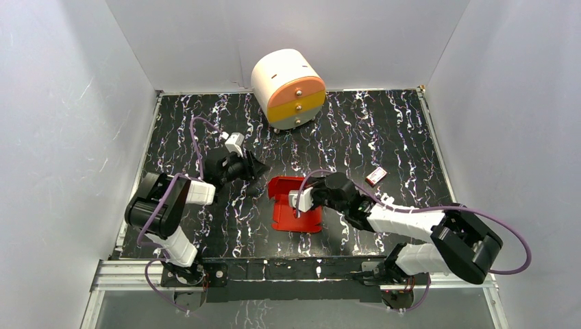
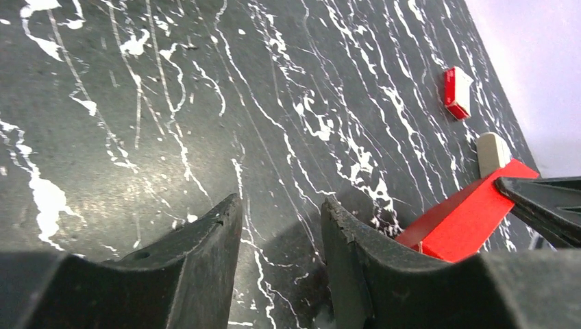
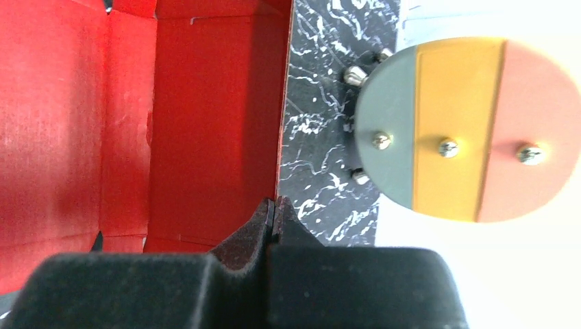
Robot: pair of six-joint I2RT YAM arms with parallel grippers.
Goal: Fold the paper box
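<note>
The paper box (image 1: 294, 214) is bright red card in the middle of the table, partly folded, with walls standing up around its floor. My right gripper (image 1: 293, 190) reaches over it from the right. In the right wrist view its jaws (image 3: 275, 203) are shut on the top edge of one upright wall, and the red inside of the paper box (image 3: 205, 103) fills the left of that view. My left gripper (image 1: 255, 171) hovers low over the table just left of the box. Its fingers (image 2: 281, 202) stand open with only tabletop between them, and the box (image 2: 466, 219) lies to their right.
A round white drawer unit (image 1: 288, 89) with orange and yellow fronts lies at the back centre; its face (image 3: 466, 130) shows past the box. A tiny red-and-white packet (image 1: 375, 176) lies to the right of the box. Grey walls enclose the black marbled table (image 1: 384, 130).
</note>
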